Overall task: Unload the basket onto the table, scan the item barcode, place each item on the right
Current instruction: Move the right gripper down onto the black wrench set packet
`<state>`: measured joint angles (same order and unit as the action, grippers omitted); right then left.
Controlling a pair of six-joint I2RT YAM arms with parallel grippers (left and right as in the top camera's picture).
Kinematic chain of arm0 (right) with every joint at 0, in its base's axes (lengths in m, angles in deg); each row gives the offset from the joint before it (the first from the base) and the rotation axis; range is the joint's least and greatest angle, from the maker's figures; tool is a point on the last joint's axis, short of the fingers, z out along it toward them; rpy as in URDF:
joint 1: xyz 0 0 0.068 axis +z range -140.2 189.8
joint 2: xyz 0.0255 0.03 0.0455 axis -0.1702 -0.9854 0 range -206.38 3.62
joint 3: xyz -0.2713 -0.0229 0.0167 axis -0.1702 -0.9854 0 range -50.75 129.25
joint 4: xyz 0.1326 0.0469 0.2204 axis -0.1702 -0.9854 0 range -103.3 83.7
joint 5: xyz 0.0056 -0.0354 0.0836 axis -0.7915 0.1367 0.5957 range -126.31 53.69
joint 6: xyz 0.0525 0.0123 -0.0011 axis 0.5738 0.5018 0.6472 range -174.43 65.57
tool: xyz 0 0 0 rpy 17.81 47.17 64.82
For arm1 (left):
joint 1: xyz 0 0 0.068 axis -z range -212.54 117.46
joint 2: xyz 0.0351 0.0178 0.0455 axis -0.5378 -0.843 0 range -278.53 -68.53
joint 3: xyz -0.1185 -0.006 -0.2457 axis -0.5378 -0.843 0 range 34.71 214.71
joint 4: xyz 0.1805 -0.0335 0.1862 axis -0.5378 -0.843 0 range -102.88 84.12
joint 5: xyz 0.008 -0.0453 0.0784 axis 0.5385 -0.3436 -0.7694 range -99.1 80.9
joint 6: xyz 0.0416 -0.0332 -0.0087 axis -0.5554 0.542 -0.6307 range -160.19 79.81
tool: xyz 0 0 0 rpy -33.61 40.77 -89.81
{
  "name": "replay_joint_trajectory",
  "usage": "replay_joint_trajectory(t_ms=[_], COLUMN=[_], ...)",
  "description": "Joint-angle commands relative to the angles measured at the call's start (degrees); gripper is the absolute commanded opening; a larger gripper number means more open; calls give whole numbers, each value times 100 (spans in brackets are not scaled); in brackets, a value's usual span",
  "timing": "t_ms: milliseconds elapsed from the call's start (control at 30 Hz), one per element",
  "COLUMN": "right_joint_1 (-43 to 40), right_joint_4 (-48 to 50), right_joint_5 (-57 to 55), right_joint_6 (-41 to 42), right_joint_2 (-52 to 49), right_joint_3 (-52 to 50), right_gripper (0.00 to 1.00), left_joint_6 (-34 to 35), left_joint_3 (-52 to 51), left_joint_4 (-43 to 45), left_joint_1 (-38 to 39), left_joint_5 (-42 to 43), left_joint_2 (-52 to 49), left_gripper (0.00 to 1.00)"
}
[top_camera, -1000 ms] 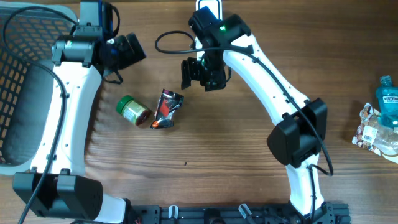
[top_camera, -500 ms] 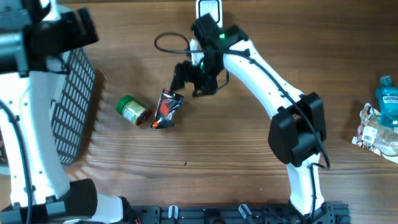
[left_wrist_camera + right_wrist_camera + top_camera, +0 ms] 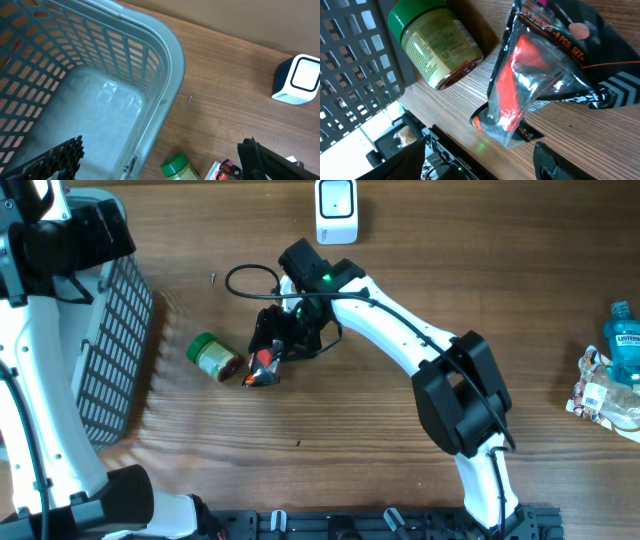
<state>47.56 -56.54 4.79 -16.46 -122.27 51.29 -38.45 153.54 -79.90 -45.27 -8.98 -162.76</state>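
Now your right gripper (image 3: 272, 348) has come down near the packet (image 3: 262, 370), jaws partly open and still above it, nothing gripped yet. The packet lies flat on the table (image 3: 380, 460), so you're only starting the pick and no barcode has been shown. The jar (image 3: 213, 356) lies just left of the packet. Farther left, your left gripper (image 3: 160, 146) has swung up over the basket (image 3: 112, 330), jaws spread full, empty. The scanner (image 3: 336, 210) is well beyond the packet.

Crinkled black-and-red packet (image 3: 545, 75), green-lidded jar (image 3: 440, 50) just beside, basket mesh (image 3: 355, 65) at left
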Motion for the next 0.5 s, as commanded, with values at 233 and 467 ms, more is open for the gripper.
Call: replay_joint_trajectory(t_ms=[233,467], right_joint_1=[-33,-31], right_joint_4=[9,153], right_joint_5=[-96,-92], right_joint_6=[417,-103], right_joint_2=[63,63], right_joint_3=[2,2], right_gripper=[70,70], left_joint_6=[-109,-111], left_joint_3=[61,61], left_joint_4=[-39,-42], left_joint_1=[-20,-20], left_joint_5=[28,26], left_joint_2=[17,17], left_gripper=[100,100])
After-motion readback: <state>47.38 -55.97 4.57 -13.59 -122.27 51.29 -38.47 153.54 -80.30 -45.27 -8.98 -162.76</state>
